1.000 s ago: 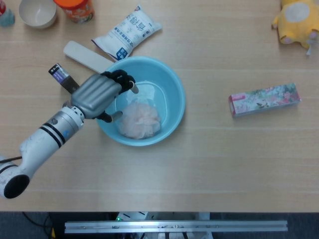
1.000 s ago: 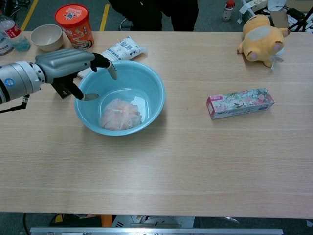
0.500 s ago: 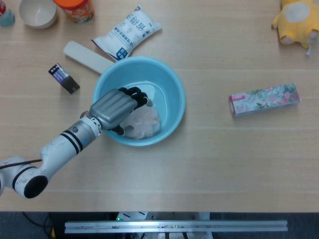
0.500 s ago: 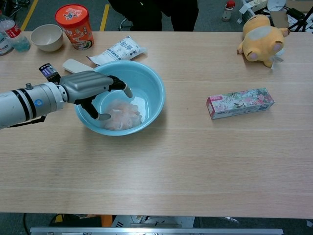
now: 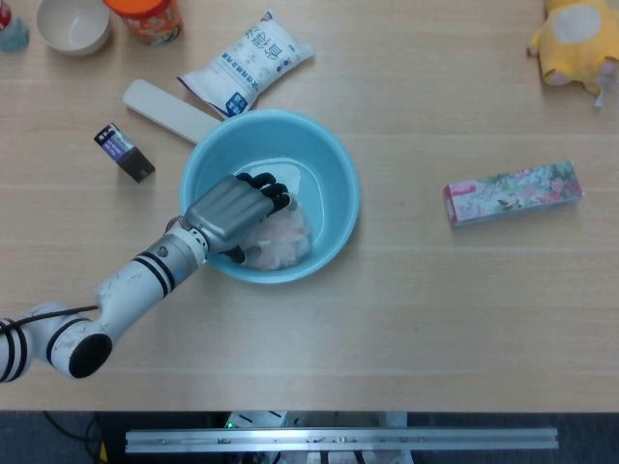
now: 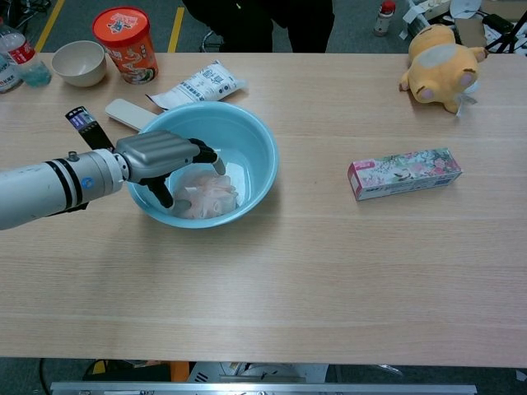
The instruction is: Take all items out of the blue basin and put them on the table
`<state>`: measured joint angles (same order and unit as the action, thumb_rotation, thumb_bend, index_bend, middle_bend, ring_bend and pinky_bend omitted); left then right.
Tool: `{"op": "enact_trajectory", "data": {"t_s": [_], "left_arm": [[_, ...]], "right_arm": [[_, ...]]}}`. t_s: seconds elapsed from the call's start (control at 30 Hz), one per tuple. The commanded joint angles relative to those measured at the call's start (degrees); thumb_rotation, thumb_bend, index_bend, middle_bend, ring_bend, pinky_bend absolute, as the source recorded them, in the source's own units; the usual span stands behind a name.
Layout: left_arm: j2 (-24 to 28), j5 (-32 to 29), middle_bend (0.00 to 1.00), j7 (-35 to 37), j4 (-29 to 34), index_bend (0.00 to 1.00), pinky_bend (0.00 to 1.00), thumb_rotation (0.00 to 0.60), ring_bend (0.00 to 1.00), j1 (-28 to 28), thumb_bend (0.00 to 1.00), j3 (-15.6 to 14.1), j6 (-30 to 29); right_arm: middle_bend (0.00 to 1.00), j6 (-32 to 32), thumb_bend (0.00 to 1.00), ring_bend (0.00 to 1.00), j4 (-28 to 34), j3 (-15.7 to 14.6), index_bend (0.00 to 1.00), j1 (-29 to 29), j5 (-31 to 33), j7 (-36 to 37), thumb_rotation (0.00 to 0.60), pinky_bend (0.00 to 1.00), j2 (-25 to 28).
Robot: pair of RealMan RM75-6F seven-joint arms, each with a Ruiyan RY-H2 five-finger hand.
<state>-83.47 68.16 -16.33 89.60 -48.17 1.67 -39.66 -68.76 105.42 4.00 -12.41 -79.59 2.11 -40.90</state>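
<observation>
Wooden table (image 5: 435, 319): pale laminate, faint grain. Blue basin (image 5: 334, 164) at centre-left: round, smooth plastic, glossy. Left hand (image 5: 232, 208) reaches in from 8 o'clock, metallic grey back, dark fingers (image 6: 216, 163) curled down onto the pink mesh bath pouf (image 5: 290, 237); whether they actually clamp it, cannot tell. Pouf is soft, ruffled and translucent, lying in the basin's bottom toward 5 o'clock. A thin clear sheet seems to lie beneath it, unclear.

Task judgement: early; nothing from the basin is visibly out yet. Pouf still to lift and set on the table. Right hand not visible.
</observation>
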Motion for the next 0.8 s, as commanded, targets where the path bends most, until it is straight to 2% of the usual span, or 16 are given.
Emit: {"op": "enact_trajectory", "data": {"t_s": [0.03, 0.17, 0.3, 0.5, 0.7, 0.8], "left_arm": [[-0.69, -0.44, 0.18, -0.60, -0.65, 0.20, 0.25, 0.600, 0.13, -0.38, 0.28, -0.34, 0.40], [-1.54, -0.65, 0.21, -1.35, -1.15, 0.24, 0.27, 0.600, 0.19, -0.83, 0.28, -0.67, 0.51], [-1.89, -0.95, 0.31, -1.38, -1.24, 0.34, 0.32, 0.600, 0.33, -1.26, 0.28, -0.83, 1.01], [-2.24, -1.41, 0.42, -1.12, -1.22, 0.42, 0.39, 0.600, 0.43, -1.77, 0.29, -0.85, 1.39], [-2.46, -1.49, 0.51, 0.29, -1.21, 0.50, 0.53, 0.600, 0.52, -1.90, 0.37, -0.27, 1.03], [-2.16, -1.23, 0.53, 1.03, -1.01, 0.52, 0.57, 0.600, 0.55, -1.84, 0.38, 0.06, 0.53]], "right_arm": [[0.19, 0.09, 0.02, 0.10, -0.04, -0.01, 0.00, -0.06, -0.08, 0.05, 0.600, 0.26, -0.07], [0.19, -0.02, 0.02, 0.10, -0.12, 0.03, 0.00, -0.03, -0.12, 0.25, 0.600, 0.26, -0.02], [0.19, -0.16, 0.02, 0.10, -0.18, 0.10, 0.00, 0.02, -0.06, 0.53, 0.600, 0.26, 0.06], [0.19, -0.56, 0.02, 0.10, -0.25, 0.18, 0.00, 0.20, -0.10, 0.97, 0.600, 0.26, 0.15], [0.19, -0.87, 0.02, 0.10, -0.29, 0.22, 0.00, 0.39, -0.14, 1.43, 0.600, 0.26, 0.35], [0.19, -1.06, 0.02, 0.10, -0.32, 0.25, 0.00, 0.51, -0.13, 1.61, 0.600, 0.26, 0.44]]}}
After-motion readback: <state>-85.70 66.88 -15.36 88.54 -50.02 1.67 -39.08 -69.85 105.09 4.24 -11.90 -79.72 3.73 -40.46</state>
